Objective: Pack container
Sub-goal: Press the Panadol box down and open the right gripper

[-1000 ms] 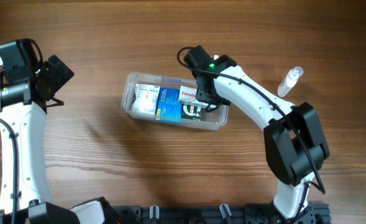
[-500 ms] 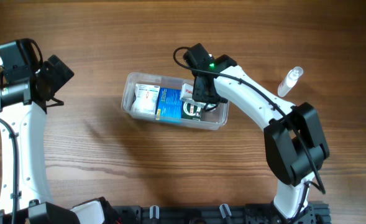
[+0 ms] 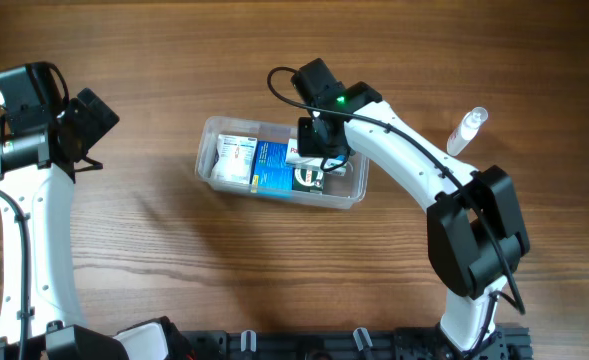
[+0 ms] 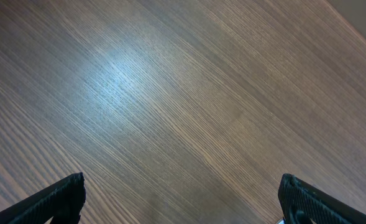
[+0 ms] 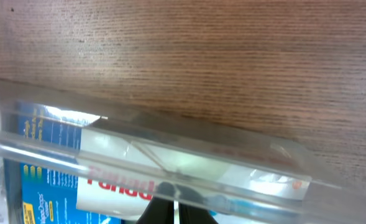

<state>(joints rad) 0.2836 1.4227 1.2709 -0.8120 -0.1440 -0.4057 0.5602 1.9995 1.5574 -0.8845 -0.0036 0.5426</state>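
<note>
Container (image 3: 206,165) sits central on the desk (image 3: 174,60) overhead, right claw (image 3: 317,150) dipped inside to seat a white box (image 3: 296,155); left wrist: left claw (image 4: 179,196) gapes empty, parked clear; right wrist: I read the right claw closed, apparently pressing against that box.

On my wooden worktop (image 3: 224,260), between two and three o'clock, I see a small clear bottle (image 3: 466,131) lying tilted.

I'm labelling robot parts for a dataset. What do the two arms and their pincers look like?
The left arm and right arm both have white tubular links, black joints and thin black cables. The right wrist carries a green light. The left pincer has black fingers.
</note>
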